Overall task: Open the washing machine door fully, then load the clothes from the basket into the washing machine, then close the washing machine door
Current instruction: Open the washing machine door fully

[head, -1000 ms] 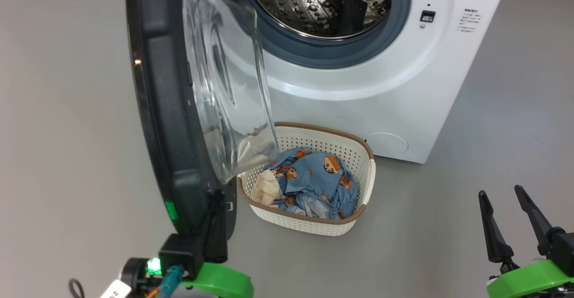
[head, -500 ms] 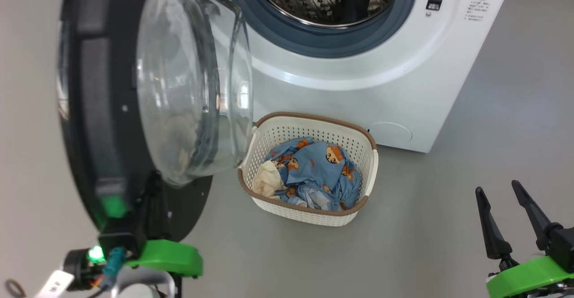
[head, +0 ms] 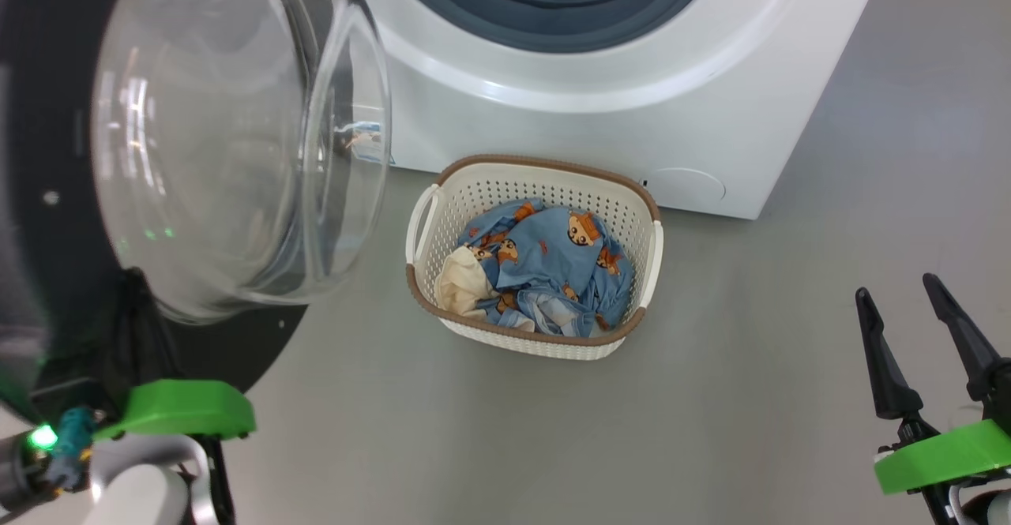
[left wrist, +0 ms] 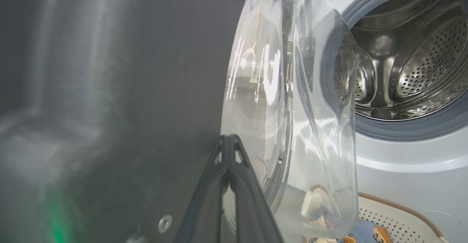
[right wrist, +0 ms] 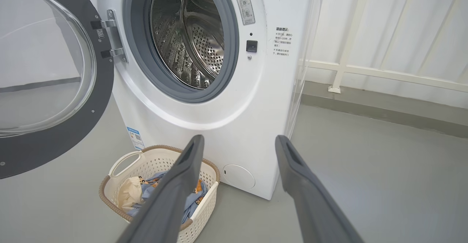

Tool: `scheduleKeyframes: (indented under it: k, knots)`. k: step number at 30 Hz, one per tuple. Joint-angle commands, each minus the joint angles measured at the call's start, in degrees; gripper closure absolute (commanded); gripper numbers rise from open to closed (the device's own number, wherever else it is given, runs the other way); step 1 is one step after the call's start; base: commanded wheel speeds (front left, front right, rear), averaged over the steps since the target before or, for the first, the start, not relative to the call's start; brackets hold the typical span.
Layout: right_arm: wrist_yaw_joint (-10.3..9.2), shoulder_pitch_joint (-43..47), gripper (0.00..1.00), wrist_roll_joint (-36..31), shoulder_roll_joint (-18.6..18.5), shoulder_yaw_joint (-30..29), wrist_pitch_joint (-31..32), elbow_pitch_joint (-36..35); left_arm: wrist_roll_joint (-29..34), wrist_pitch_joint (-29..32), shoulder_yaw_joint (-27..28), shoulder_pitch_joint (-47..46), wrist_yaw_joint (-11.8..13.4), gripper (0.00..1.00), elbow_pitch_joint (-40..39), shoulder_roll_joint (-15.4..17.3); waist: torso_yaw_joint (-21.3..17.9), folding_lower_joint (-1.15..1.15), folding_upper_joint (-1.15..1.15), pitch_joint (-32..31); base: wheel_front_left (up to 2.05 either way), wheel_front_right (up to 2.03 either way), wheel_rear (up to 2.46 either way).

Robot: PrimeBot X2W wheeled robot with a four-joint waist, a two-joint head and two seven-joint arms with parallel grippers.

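Partly, the washing machine door (head: pixel 229 130) is cut off at the head view's left edge, standing open beside the basket (head: pixel 545 163), in which the clothes (head: pixel 553 264) are heaped before the washing machine (head: pixel 600 130). The left claw (left wrist: pixel 228 140) is seen closed by the door's black ring; contact cannot be made out. The right claw (head: pixel 896 286) is held spread, empty.

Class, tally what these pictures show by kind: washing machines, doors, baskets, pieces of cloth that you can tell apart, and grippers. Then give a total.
washing machine: 1
door: 1
basket: 1
Cloth pieces told apart: 2, the blue bear-print cloth and the cream-white cloth
Grippers: 2, the left gripper and the right gripper
Total: 7
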Motion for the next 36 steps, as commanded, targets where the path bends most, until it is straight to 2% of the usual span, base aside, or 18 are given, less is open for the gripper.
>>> scheduleKeyframes:
  k: [1, 7, 19, 24, 32, 36]
  knots:
    - [0.09, -2.0, 0.00, 0.5, -1.4, 1.4, 0.1, -1.9, 0.8, -0.5, 5.4, -2.8, 0.6, 1.00, -0.3, 2.9, -0.1, 0.00, 0.00, 1.2, 0.00, 0.00, 0.00]
    - [0.09, -2.7, 0.00, 0.9, -2.1, 1.3, 0.3, -2.3, 1.5, -0.5, 10.7, -3.4, -0.8, 1.00, 1.7, 2.8, -0.2, 0.00, 0.00, 2.5, 0.00, 0.00, 0.00]
    - [0.09, -3.9, 0.00, 1.2, -2.4, 1.4, 0.3, -2.3, 2.9, -0.5, 19.8, -8.3, -8.7, 1.00, 11.6, 3.2, -0.7, 0.00, 0.00, 4.2, 0.00, 0.00, 0.00]
    - [0.09, -4.3, 0.00, 1.4, -2.5, 1.6, 0.2, -1.9, 3.5, -0.5, 23.0, -11.0, -11.0, 1.00, 15.9, 3.7, -1.0, 0.00, 0.00, 4.5, 0.00, 0.00, 0.00]
    - [0.09, -4.2, 0.00, 1.3, -2.1, 1.6, -0.2, -1.2, 5.5, -0.5, 26.6, -11.4, -13.1, 1.00, 17.9, 2.1, -1.2, 0.00, 0.00, 3.9, 0.00, 0.00, 0.00]
    - [0.09, -4.0, 0.00, 1.2, -1.9, 1.7, -0.4, -1.1, 7.2, -0.5, 28.1, -9.7, -13.6, 1.00, 16.1, 0.4, -1.4, 0.00, 0.00, 3.4, 0.00, 0.00, 0.00]
